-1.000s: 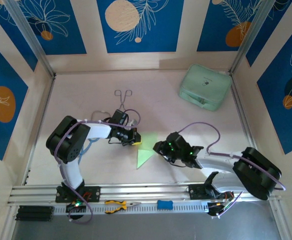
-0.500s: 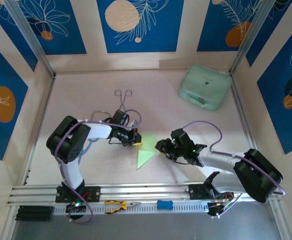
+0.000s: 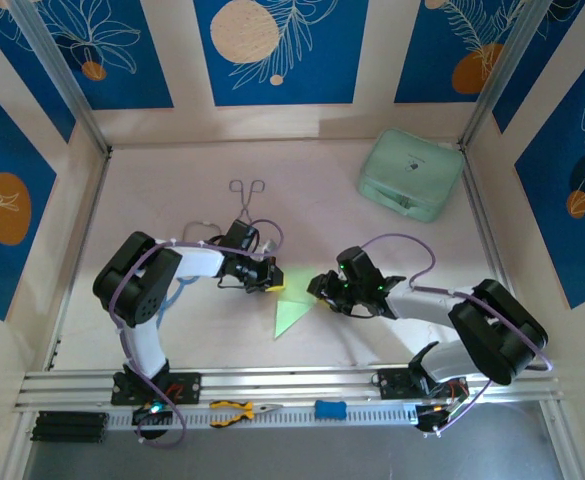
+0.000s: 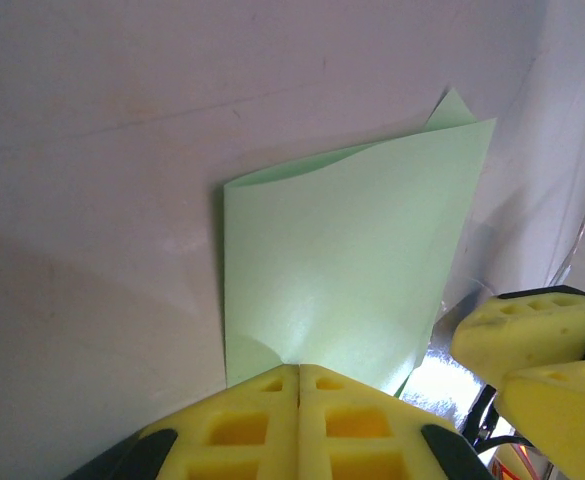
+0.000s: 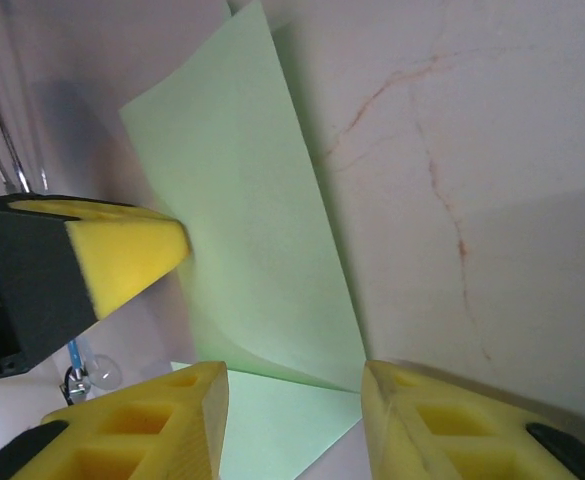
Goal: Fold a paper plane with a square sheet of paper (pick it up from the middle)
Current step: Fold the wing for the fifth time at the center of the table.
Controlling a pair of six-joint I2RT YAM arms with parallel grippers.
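paper [image 3: 290, 312] lies on the table [image 3: 162, 210], centre | left gripper [image 3: 271, 283] sits at its 10 o'clock edge | right gripper [image 3: 315, 288] at its 2 o'clock edge | tongs [image 3: 248, 197] lie behind at 11 o'clock | case [image 3: 410, 175] stands at 1 o'clock, back corner | pliers [image 3: 240, 410] lie at 7 o'clock on the front rail [image 3: 372, 414]

Robot lab test cell, blue leaf-print wall panels [image 3: 272, 50], aluminium front rail [image 3: 302, 380]; pliers [image 3: 237, 409] on it

Pale table [image 3: 172, 200]: mint case [image 3: 410, 175] far right, tongs [image 3: 247, 195], folded green paper [image 3: 290, 312] centre.
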